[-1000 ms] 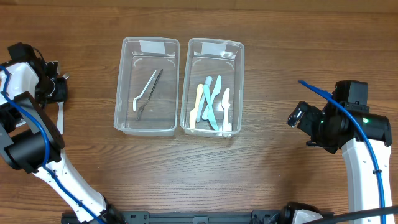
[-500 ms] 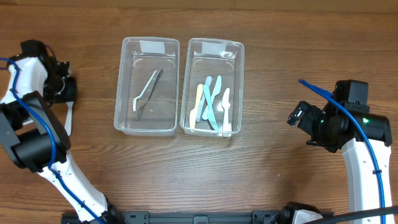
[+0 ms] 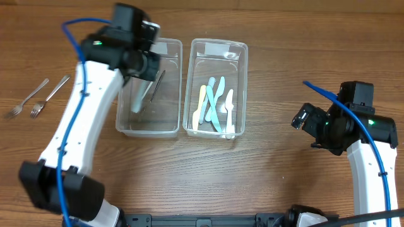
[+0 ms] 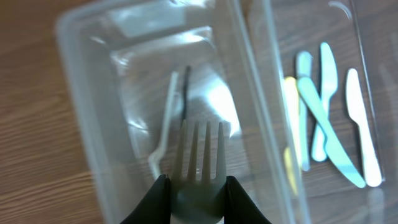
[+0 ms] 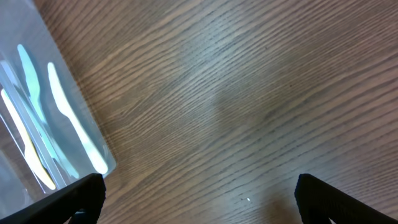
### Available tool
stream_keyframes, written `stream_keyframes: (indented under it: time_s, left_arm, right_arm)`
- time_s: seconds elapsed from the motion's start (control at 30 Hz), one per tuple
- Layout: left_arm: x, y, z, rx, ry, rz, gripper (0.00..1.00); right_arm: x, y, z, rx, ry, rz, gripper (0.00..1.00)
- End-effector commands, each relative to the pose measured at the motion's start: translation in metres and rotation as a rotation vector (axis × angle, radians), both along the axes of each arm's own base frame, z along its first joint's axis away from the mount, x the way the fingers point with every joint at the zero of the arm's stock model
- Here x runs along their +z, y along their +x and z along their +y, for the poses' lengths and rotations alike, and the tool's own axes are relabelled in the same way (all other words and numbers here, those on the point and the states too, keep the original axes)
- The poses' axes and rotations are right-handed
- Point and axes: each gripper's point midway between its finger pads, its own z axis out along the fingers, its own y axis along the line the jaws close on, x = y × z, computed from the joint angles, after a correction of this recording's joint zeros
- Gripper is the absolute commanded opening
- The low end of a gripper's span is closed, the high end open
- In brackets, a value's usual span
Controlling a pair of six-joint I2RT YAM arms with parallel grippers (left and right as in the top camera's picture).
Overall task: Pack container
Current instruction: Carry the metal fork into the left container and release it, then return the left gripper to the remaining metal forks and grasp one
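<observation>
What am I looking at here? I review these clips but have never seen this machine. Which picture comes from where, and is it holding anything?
These are two robot arms at a wooden table, each ending in a two-finger claw. The wide picture is from a fixed camera above; the other two are from cameras on each wrist.

Two clear bins sit side by side. The left bin holds a couple of thin utensils; the right bin holds plastic knives in blue, yellow and white. Two metal forks lie on the table at far left.

The left claw is shut on a fork, tines forward, over the left bin. The right claw is open and empty, off to the side above bare wood.
</observation>
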Motion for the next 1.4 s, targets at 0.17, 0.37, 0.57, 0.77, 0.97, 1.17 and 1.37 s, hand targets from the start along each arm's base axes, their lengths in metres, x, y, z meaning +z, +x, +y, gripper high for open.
stream_keyframes:
  time_s: [0.17,0.37,0.57,0.77,0.97,1.17,1.37]
  left_arm:
    - [-0.088,0.013,-0.013,0.041,0.032,0.199,0.11]
    - [-0.090,0.018,-0.009,-0.071,0.102,0.181,0.42]
    - [-0.009,0.020,0.026,-0.108,0.277,0.092,1.00]
    - [0.068,0.016,0.120,0.118,0.283,-0.023,1.00]
    - [0.052,0.000,0.237,0.234,0.197,0.026,1.00]
    - [0.006,-0.005,0.305,0.308,0.108,0.067,1.00]
    - [-0.082,-0.014,0.326,0.312,0.035,0.230,0.96]
  right_arm:
    - [0.001,0.000,0.003,0.012,0.009,0.002,1.00]
    - [0.000,-0.001,0.003,0.012,0.010,0.006,1.00]
    - [0.000,-0.001,0.003,0.012,0.009,0.005,1.00]
    - [0.001,0.000,0.003,0.013,0.008,0.000,1.00]
    - [0.001,0.001,0.003,0.013,0.008,-0.005,1.00]
    - [0.002,0.003,0.002,0.015,0.005,-0.012,1.00]
    - [0.002,0.005,0.002,0.015,0.002,-0.019,1.00]
